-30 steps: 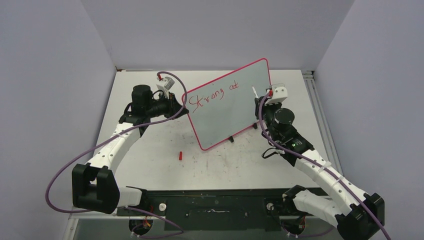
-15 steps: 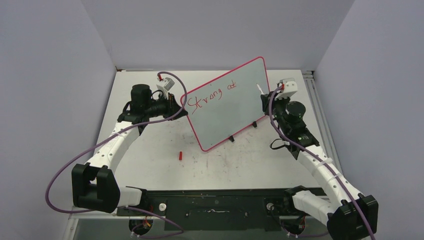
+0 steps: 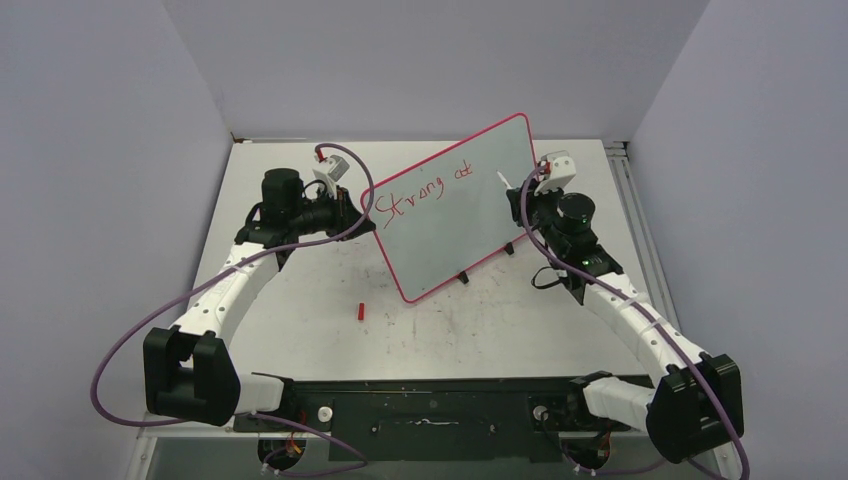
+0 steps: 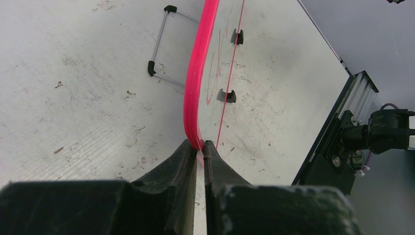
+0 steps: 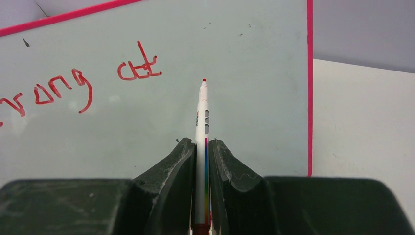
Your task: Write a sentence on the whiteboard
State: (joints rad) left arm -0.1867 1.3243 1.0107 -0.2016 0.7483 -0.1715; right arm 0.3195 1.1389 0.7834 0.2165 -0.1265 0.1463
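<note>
Left gripper [image 4: 199,146] clamps the whiteboard [image 3: 455,228] by its left rim. Right gripper [image 5: 202,143] grasps a marker [image 5: 201,110], tip just right of the sentence [image 3: 412,195], "Strong at", across the whiteboard's top. Hold steady; press lightly.

Large white rectangular whiteboard [image 3: 455,225] with thin pink-red rim stands tilted on the scuffed white tabletop [image 3: 300,330], two small black feet at its lower edge. Thin red handwritten lettering [image 3: 420,190] in upper left reads "Strong at", one line. Left gripper [image 3: 353,210] clamped on the whiteboard's left edge. Right gripper [image 3: 520,194] at the right edge grips a slim white marker [image 3: 506,183], tip over the whiteboard face. Small red piece [image 3: 360,311] lies on the tabletop, apart from the lower corner
</note>
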